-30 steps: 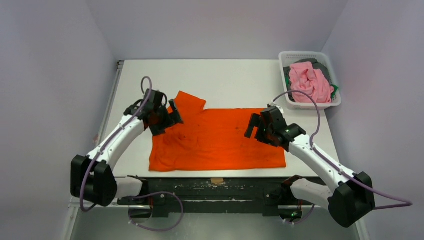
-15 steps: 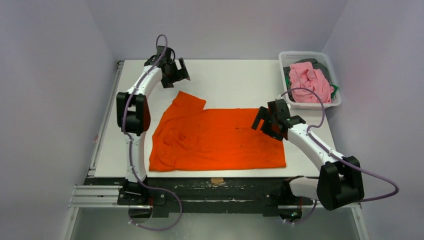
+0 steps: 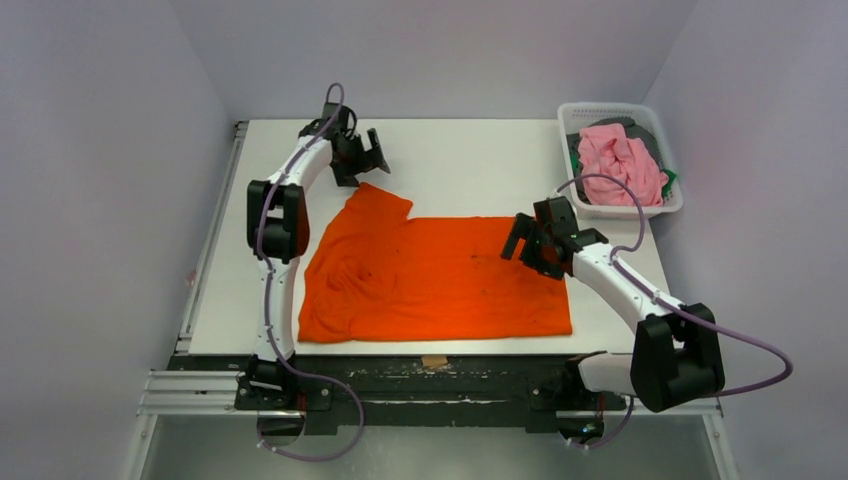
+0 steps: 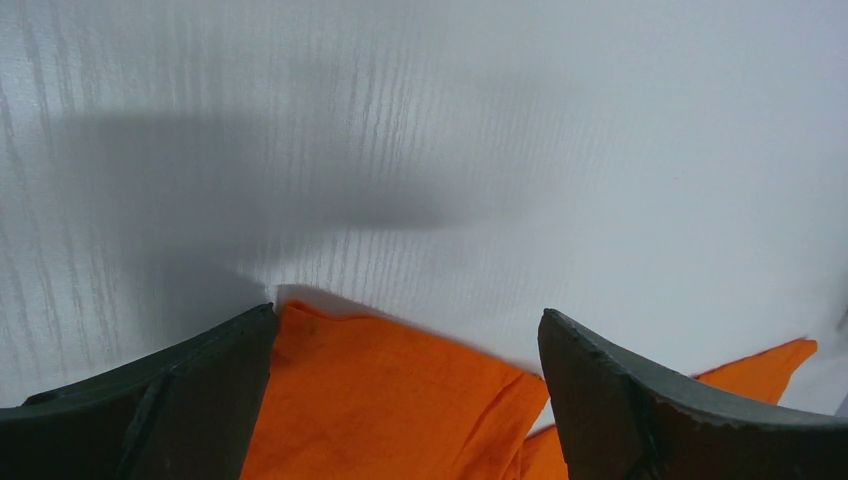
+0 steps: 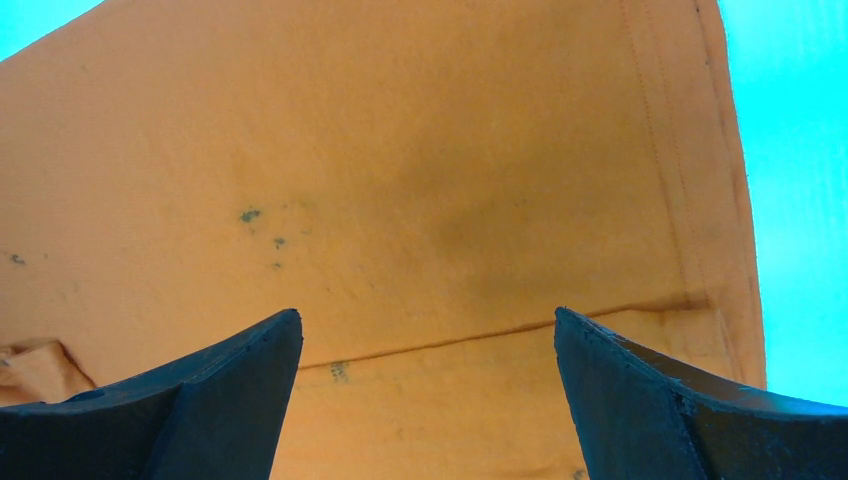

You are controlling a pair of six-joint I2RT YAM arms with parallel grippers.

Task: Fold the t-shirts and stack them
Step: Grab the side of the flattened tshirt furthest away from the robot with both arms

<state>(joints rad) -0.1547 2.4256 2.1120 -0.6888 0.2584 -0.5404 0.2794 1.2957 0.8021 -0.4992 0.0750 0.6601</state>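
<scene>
Top external: orange t-shirt (image 3: 440, 280) flat, faintly rumpled; left end effector (image 3: 373, 157) and right end effector (image 3: 516, 246) wide open, empty.

White table (image 3: 470, 160), white mesh basket (image 3: 628, 210) on its far right corner, pale walls (image 3: 100, 150) around

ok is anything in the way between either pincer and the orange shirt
Nothing visible. The left pincer hangs open over the far left corner of the orange t-shirt, with only bare table beyond it. The right pincer is open directly over the shirt's right end.
</scene>
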